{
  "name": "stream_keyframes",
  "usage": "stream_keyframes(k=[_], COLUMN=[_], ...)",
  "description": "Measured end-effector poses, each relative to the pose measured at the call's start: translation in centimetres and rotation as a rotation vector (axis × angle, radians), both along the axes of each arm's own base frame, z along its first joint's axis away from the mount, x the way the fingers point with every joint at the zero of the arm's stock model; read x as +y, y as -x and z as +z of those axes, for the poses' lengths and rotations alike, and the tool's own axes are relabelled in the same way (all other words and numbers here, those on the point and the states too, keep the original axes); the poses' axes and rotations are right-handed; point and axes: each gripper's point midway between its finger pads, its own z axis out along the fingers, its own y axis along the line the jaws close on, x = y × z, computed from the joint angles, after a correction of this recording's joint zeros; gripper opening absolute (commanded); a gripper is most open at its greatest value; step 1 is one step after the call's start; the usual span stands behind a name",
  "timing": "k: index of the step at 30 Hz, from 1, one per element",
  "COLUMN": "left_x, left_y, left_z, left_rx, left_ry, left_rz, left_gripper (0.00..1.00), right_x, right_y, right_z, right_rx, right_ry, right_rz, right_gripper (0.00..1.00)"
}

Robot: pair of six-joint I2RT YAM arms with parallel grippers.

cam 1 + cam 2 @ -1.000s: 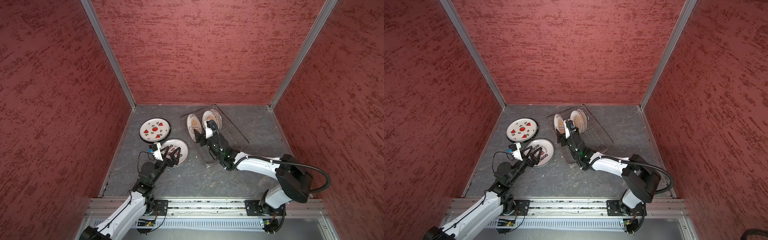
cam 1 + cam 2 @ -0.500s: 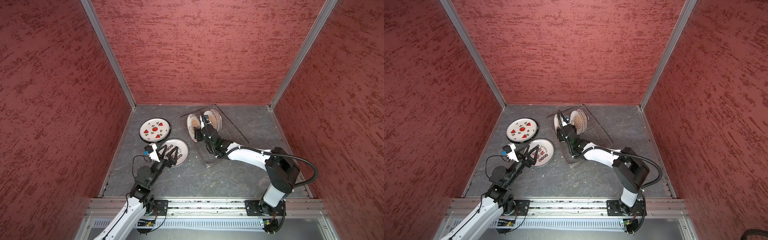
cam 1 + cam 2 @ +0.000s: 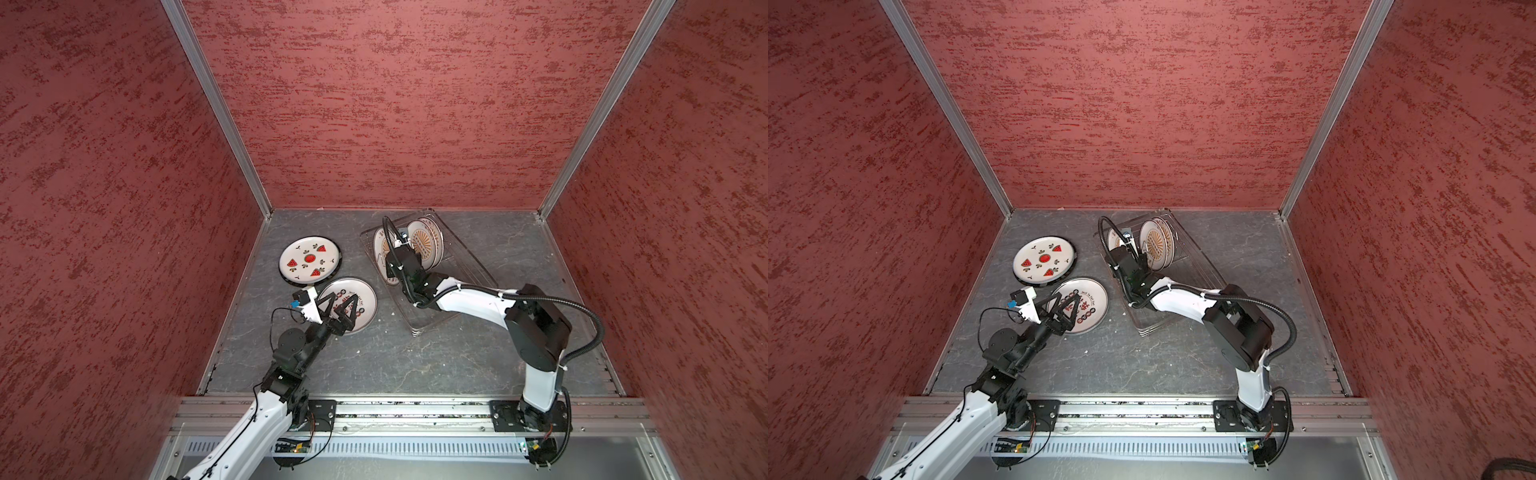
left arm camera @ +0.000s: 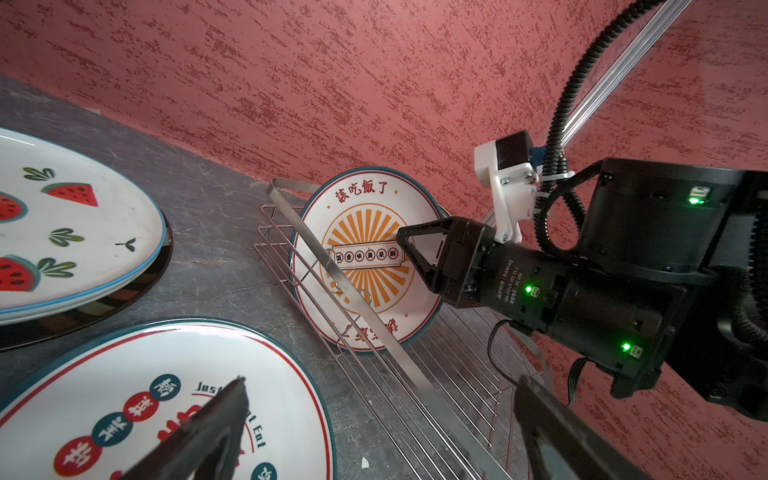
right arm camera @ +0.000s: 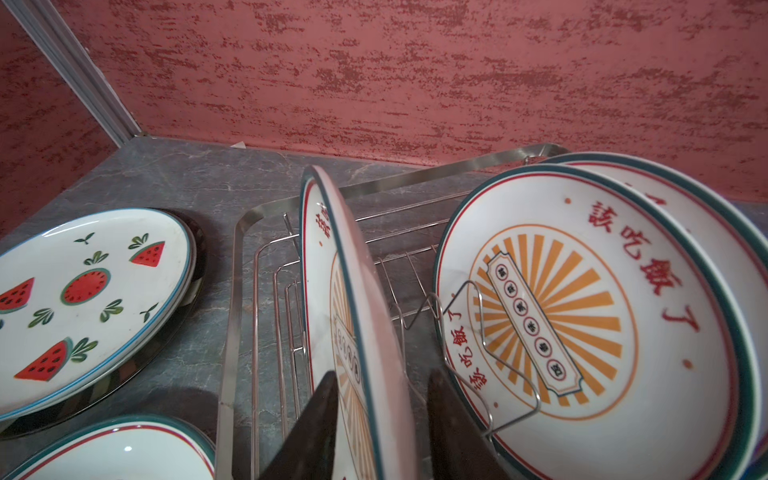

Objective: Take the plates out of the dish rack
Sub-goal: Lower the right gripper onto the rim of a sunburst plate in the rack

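Where the right end effector [image 5: 382,374] reaches into the dish rack [image 3: 471,259], its two dark fingers [image 5: 316,424] stand either side of the rim of the front sunburst plate [image 5: 332,270], one before the printed face, one behind the back. Whether the pads actually bear on the plate cannot be told: shadow hides the contact on the back side.

Rack: thin silver wire, set slantwise on the grey bench [image 3: 374,365], right of centre in both top views, far end near the back wall [image 3: 395,124]. Three plates stand on edge at that far end. The front sunburst plate is upright among the prongs [image 5: 478,316], apart from the other two. Behind it the second sunburst plate [image 5: 582,311] leans back against a third plate [image 5: 715,237] with the same teal and red rim; those two touch.

Plates out of the rack lie on the bench to its left. The watermelon plate [image 3: 309,261] lies flat on a dark-rimmed plate [image 4: 104,307], whose edge shows beneath it. The character plate [image 3: 357,307] lies flat just beside that stack, nearer the robot; touching the stack or not, cannot tell.

Left end effector [image 3: 343,302]: jaws wide apart, nothing between them, poised over the near-left part of the character plate. In the left wrist view one finger [image 4: 216,415] crosses in front of the plate's print; contact with the plate not resolvable
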Motion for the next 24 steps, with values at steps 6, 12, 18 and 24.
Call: stream_keyframes(k=[6,12,18,24], left_x=[0.2,0.2,0.2,0.2], left_y=[-0.1,-0.1,0.0,0.0], left_z=[0.1,0.1,0.2,0.2], left_rx=[-0.002,-0.003,-0.008,-0.008], left_ry=[0.001,0.002,0.004,0.004], left_rz=[0.012,0.014,0.014,0.014], left_gripper=[0.99,0.99,0.99,0.99], right_x=[-0.3,-0.4,-0.2,0.3], right_y=[-0.3,-0.3,-0.5,-0.6], right_z=[-1.0,-0.9,-0.4,0.2], right_rx=[0.010,-0.002,-0.028,-0.057], right_ry=[0.064,0.102,0.117,0.124], right_rz=[-0.033,-0.027,-0.012,0.005], right_gripper=[0.28,0.25,0.17,0.14])
